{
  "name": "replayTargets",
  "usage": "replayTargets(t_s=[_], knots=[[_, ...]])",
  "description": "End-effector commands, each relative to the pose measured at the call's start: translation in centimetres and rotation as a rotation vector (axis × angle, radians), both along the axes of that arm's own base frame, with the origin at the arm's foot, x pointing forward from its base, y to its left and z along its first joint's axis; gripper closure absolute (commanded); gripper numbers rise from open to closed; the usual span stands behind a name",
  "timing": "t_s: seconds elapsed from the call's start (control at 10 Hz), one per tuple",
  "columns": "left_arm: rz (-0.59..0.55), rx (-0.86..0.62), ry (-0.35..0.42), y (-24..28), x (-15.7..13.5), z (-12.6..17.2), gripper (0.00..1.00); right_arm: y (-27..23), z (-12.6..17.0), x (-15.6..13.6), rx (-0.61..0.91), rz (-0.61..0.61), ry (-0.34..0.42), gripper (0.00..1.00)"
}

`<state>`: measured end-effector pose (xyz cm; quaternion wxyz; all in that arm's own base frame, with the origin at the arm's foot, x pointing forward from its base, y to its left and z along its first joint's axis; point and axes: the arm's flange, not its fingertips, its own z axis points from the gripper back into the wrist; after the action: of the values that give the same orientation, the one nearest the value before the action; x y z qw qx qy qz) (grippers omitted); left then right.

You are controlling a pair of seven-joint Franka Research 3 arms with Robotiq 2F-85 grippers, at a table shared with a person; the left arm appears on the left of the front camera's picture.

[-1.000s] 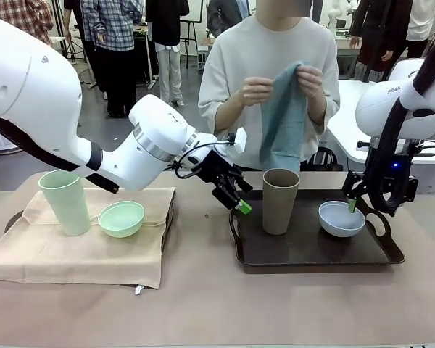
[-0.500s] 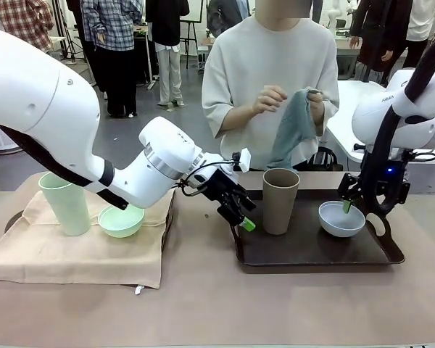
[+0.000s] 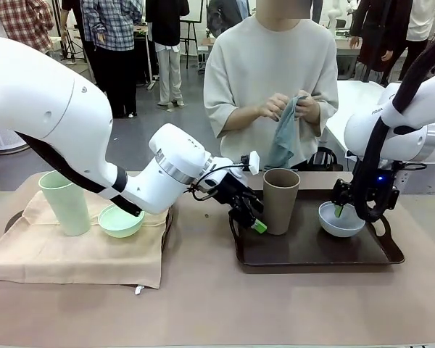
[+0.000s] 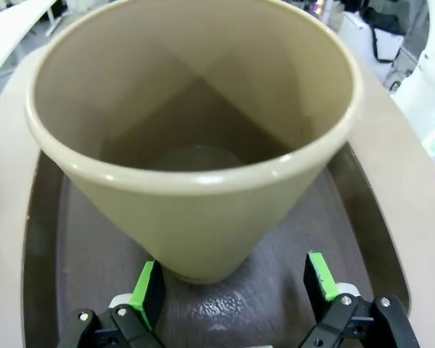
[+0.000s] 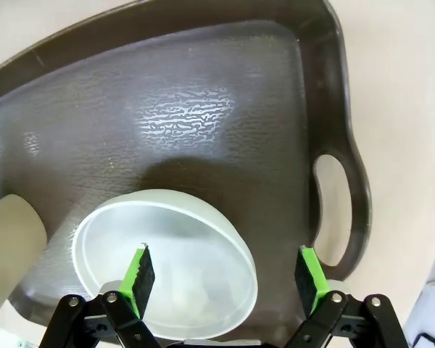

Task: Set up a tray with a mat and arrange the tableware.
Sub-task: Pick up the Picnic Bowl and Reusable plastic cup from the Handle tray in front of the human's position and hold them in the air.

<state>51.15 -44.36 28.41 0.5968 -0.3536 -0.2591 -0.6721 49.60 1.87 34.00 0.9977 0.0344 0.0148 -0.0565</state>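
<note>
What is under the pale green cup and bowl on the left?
A beige mat lies under both. Below it a dark tray shows at its edges; the mat covers the rest.

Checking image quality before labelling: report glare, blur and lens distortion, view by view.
Front view: even light, no strong glare. Left wrist view: wide-angle lens balloons the mouth of the brown cup; background behind it soft. Right wrist view: pale glare patch on the tray floor, dark shadow beside the white bowl.

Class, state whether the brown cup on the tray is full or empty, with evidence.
Empty. The left wrist view looks into the brown cup, and its bare bottom shows.
</note>
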Motion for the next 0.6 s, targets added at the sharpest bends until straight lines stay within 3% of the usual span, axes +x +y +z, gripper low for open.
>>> replayTargets(t_s=[0.0,0.5], knots=[[0.002,-0.044,-0.028,-0.8,0.3,-0.6,0.00,0.0,-0.8,-0.2,0.033,0.012,-0.026,0.00],[-0.026,-0.085,-0.056,-3.0,1.0,-2.1,0.00,0.1,-0.9,-0.5,0.049,0.027,-0.041,0.00]])
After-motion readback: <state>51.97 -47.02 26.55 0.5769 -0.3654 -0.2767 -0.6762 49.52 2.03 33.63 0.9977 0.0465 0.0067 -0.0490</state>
